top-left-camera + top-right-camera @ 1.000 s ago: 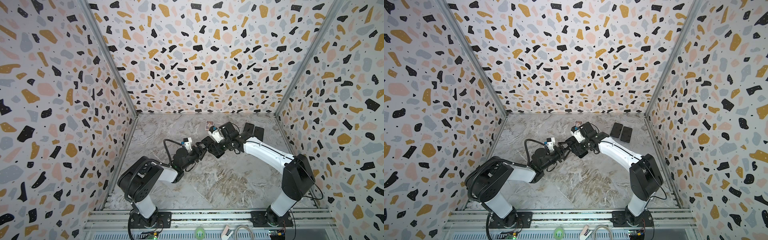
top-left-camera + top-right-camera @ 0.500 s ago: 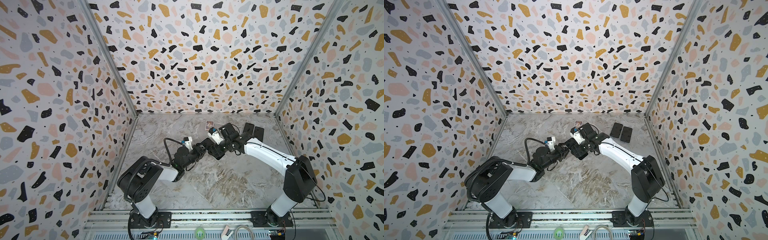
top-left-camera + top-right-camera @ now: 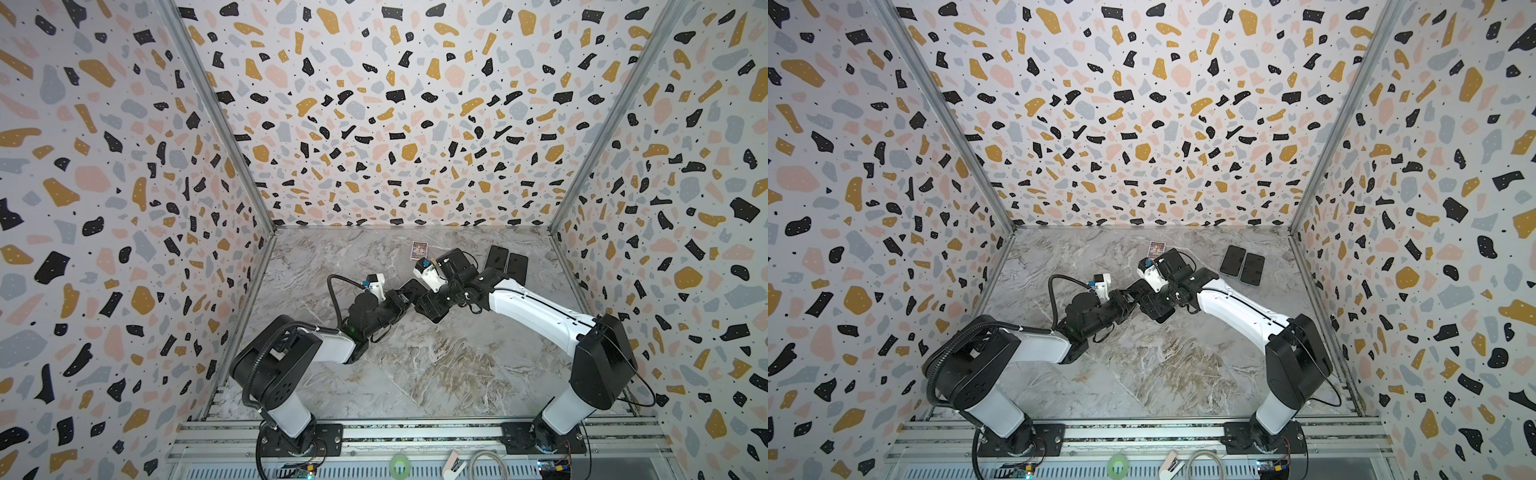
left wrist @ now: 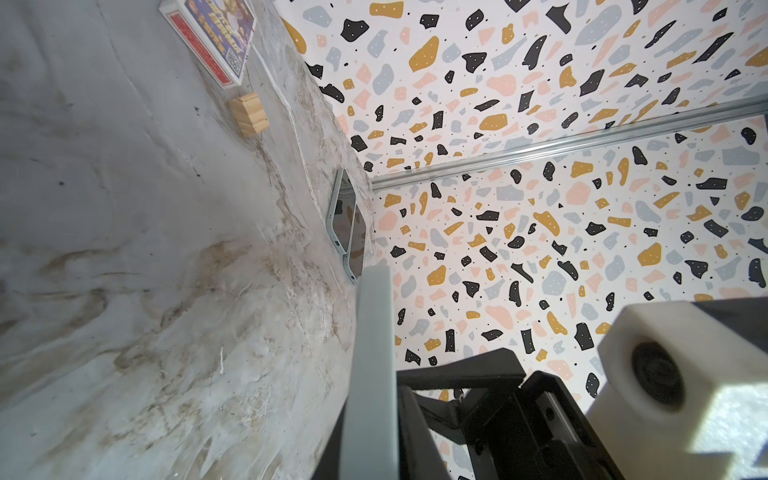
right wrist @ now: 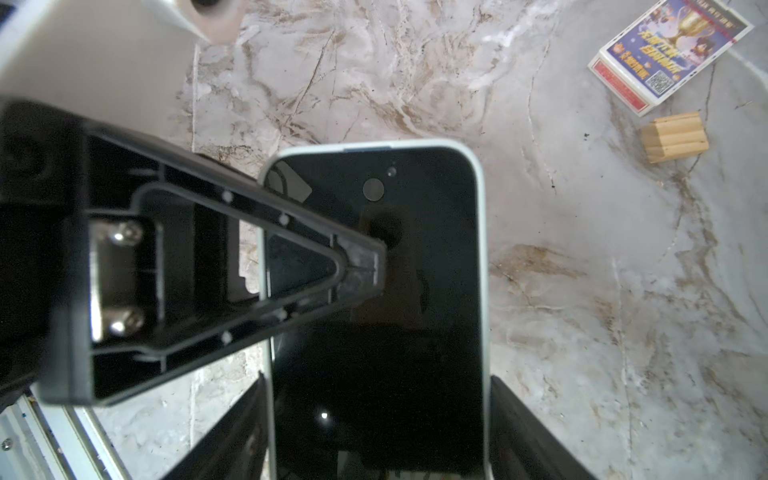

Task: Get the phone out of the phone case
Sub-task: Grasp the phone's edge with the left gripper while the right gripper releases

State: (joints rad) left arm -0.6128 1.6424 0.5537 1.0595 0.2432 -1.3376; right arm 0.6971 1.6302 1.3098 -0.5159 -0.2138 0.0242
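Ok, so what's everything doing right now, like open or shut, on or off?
Phone: screen dark, inside its case.
Phone case: on the phone, not peeled off.
Left gripper: closing on the cased phone, one finger over the screen.
Right gripper: shut across the case's sides.
Spare phones: lying flat side by side, screens dark.
Card box: closed, lying flat.
Wooden block: lying beside the card box.

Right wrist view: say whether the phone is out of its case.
No, the rim of the pale case wraps the dark phone.
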